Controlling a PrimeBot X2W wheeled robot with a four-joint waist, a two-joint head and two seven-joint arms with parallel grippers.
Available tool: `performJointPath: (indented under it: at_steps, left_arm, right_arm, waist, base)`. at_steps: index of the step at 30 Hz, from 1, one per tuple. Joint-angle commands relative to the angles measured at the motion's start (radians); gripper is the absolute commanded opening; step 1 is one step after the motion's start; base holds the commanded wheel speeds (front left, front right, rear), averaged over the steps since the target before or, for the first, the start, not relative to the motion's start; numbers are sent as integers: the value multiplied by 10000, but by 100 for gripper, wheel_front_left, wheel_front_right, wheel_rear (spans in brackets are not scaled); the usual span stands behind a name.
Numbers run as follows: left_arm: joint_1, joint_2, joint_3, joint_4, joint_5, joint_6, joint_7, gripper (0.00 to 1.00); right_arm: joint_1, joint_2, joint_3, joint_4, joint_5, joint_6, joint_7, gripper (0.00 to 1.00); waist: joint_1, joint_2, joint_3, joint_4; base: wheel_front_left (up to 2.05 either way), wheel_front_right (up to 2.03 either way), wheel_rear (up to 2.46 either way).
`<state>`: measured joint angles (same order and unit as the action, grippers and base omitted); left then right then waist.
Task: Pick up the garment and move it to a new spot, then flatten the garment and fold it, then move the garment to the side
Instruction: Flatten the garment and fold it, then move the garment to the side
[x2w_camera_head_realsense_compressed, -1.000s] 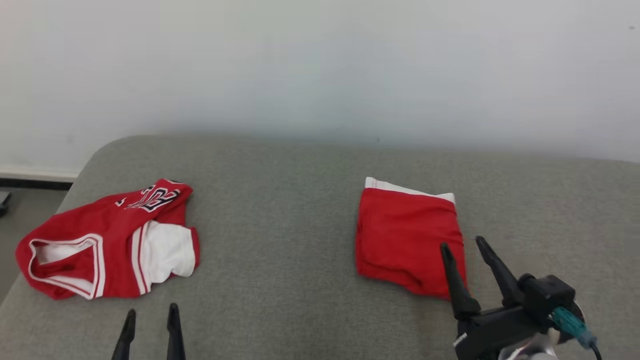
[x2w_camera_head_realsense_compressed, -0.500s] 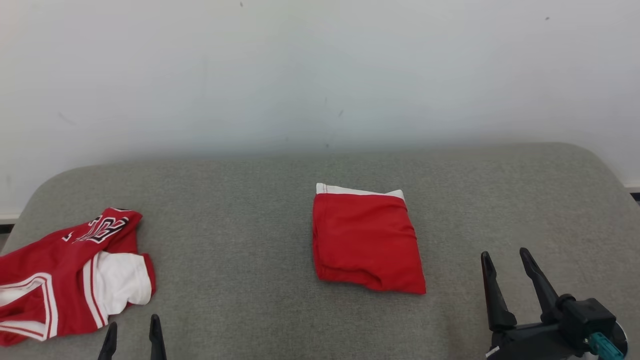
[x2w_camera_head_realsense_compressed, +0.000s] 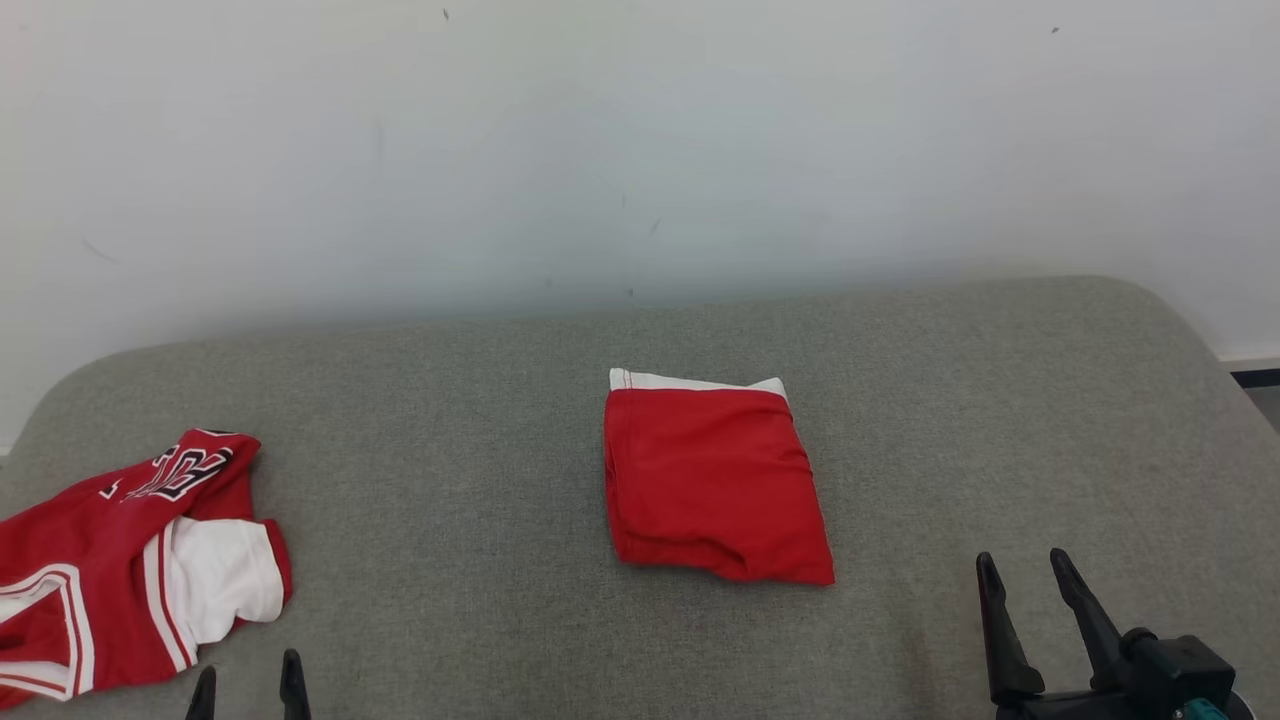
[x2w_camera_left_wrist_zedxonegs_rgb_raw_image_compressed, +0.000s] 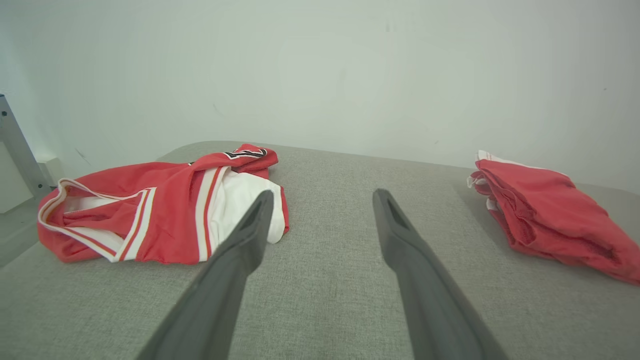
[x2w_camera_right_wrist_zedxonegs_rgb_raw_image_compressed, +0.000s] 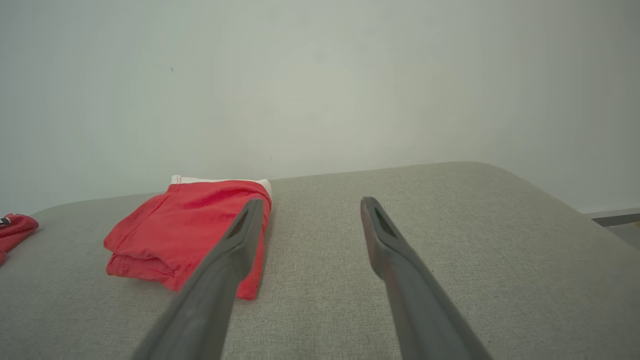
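A folded red garment (x2w_camera_head_realsense_compressed: 710, 480) with a white band at its far edge lies flat in the middle of the grey padded surface (x2w_camera_head_realsense_compressed: 460, 400). It also appears in the left wrist view (x2w_camera_left_wrist_zedxonegs_rgb_raw_image_compressed: 545, 210) and the right wrist view (x2w_camera_right_wrist_zedxonegs_rgb_raw_image_compressed: 190, 225). A crumpled red and white jersey (x2w_camera_head_realsense_compressed: 120, 560) with black lettering lies at the left edge (x2w_camera_left_wrist_zedxonegs_rgb_raw_image_compressed: 160, 210). My left gripper (x2w_camera_head_realsense_compressed: 248, 668) stands open just in front of the jersey, touching nothing (x2w_camera_left_wrist_zedxonegs_rgb_raw_image_compressed: 324, 195). My right gripper (x2w_camera_head_realsense_compressed: 1022, 560) is open and empty (x2w_camera_right_wrist_zedxonegs_rgb_raw_image_compressed: 311, 201), to the right of the folded garment and apart from it.
A plain white wall (x2w_camera_head_realsense_compressed: 640, 150) rises right behind the grey surface. The surface ends in a rounded corner at the far right (x2w_camera_head_realsense_compressed: 1190, 320), with dark floor (x2w_camera_head_realsense_compressed: 1262, 392) beyond. Bare grey fabric stretches between the two garments and right of the folded one.
The camera has swung right, so everything has slid left in the head view. My right gripper, which overlapped the folded garment's near corner, now stands off to its right. Both grippers stayed open.
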<state>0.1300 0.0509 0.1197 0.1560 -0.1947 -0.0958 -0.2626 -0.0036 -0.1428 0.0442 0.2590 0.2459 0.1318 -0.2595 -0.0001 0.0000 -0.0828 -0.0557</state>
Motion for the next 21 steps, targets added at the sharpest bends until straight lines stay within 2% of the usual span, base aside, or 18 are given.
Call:
performJointPath:
  at_steps: [1,21]
  left_arm:
    - [113,-9,106,40,20,-1,-31,100]
    - [208,-11,299,-37,74,-28,-31,100]
  right_arm:
    - [99,-30,29,67,65,-25,-51,100]
    - [-168,106,308,221,300,-25,-64,100]
  waist:
    - [1,0,-5,21]
    - [1,0,71,-4]
  base:
    - [0,0,0]
    - [0,0,0]
